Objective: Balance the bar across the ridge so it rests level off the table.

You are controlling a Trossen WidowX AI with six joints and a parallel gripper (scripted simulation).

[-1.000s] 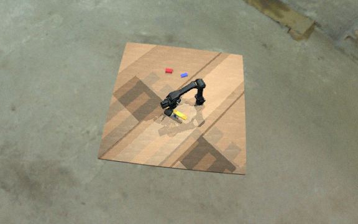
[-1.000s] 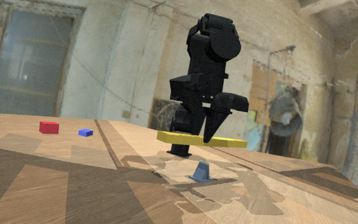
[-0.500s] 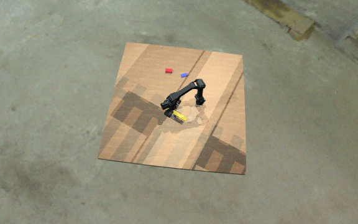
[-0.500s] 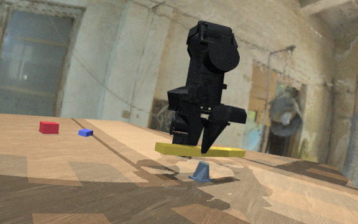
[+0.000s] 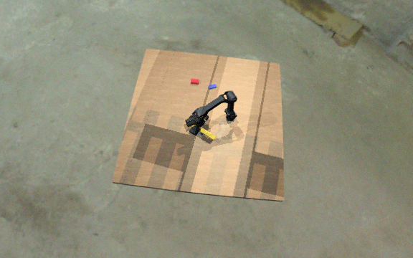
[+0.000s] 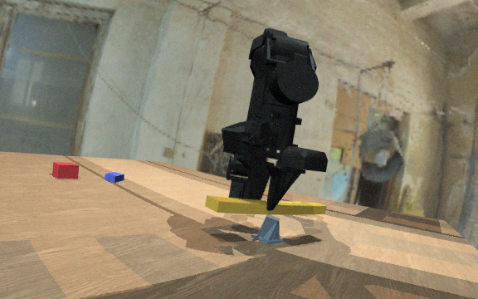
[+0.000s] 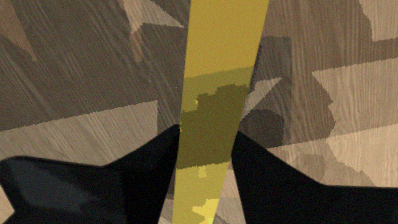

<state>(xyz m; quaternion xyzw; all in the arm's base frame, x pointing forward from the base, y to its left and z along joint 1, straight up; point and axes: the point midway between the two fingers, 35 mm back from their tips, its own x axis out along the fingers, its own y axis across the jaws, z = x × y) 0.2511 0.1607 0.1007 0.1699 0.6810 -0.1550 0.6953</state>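
The yellow bar (image 5: 207,134) (image 6: 235,206) (image 7: 225,40) is roughly level and clear of the table. My gripper (image 6: 265,204) (image 7: 206,134) is shut on the bar, one finger on each side, near its middle. The small blue-grey ridge (image 6: 269,230) stands upright on the table. In the exterior view its top shows just under the bar, below the near fingertip, with a very thin gap or none; I cannot tell whether they touch. The ridge is hidden under the bar in the wrist view and mostly hidden by gripper and bar in the top view.
A red block (image 5: 194,82) (image 6: 65,170) and a smaller blue block (image 5: 212,87) (image 6: 114,177) lie on the wooden table (image 5: 156,72) (image 6: 15,208), well away from the bar. The arm's base stands beyond the bar in the exterior view. Patchy shadows cross the table.
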